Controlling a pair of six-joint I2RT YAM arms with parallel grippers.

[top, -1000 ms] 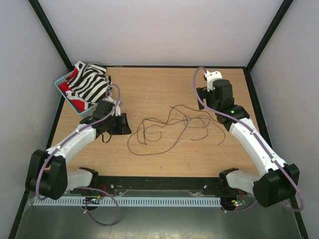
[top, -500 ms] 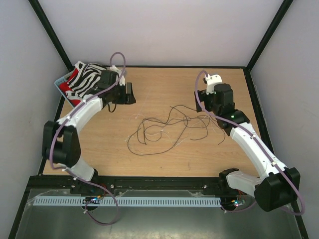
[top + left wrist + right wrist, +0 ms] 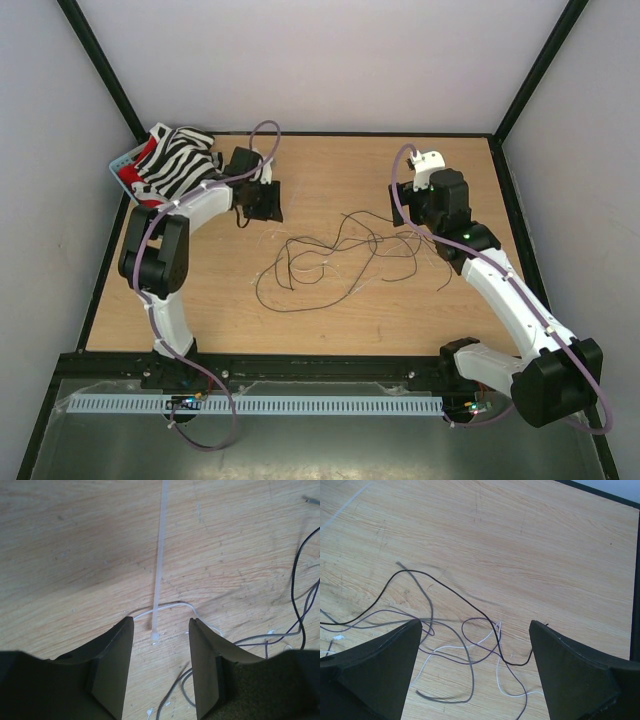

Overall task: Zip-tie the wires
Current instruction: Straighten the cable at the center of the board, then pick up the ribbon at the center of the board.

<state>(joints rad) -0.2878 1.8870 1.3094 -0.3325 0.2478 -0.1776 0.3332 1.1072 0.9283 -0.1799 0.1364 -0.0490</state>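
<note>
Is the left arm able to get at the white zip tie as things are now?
Probably yes. The left end effector is open, and one end of the zip tie lies right between its jaws; only a thin pale wire crosses there.

Light wooden table point(image 3: 340, 170) boxed in by plain pale walls point(image 3: 330, 60) — black frame posts point(image 3: 100, 70) at the corners

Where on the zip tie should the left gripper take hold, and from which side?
Its near end, from above at a slant. The zip tie lies flat and straight, pointing away between the open fingers of the left gripper, so they can close across its width, short of the pale wire crossing it.
</note>
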